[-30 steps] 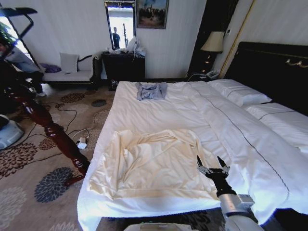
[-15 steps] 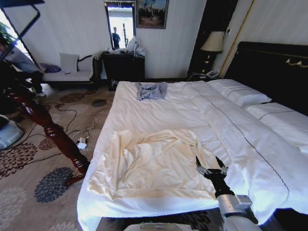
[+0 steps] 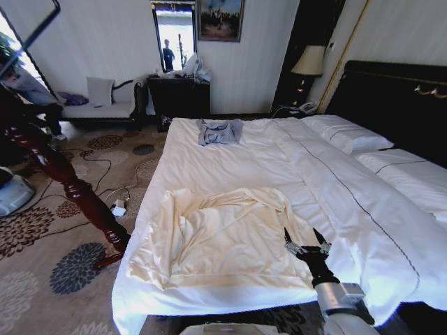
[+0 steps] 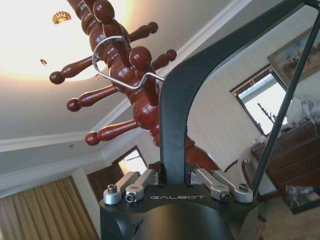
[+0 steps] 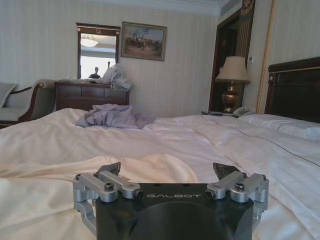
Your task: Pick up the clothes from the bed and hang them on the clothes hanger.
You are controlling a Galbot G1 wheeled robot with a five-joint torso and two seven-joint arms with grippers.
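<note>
None of the task done yet, judging by how things lie. Clothes [image 3: 220, 241] spread flat and rumpled on the near half of the bed [image 3: 279, 160], close to its foot edge, untouched. Right tool [image 3: 306, 245] low over the sheet just beside the garment's right hem, fingers spread wide, nothing between them (same gap plain in the right wrist view [image 5: 170, 172], cream fabric just ahead). Left tool [image 4: 176, 184] raised beside the reddish wooden post [image 4: 130, 75], closed on the black clothes hanger [image 4: 177, 110], whose metal hook [image 4: 117, 62] curls against the post. Small blue-grey garment [image 3: 219, 130] far up the bed, no part of this. Left to do, probably: grip the cream shirt, lift it clear, bring it to the hanger and drape it over the bar.
</note>
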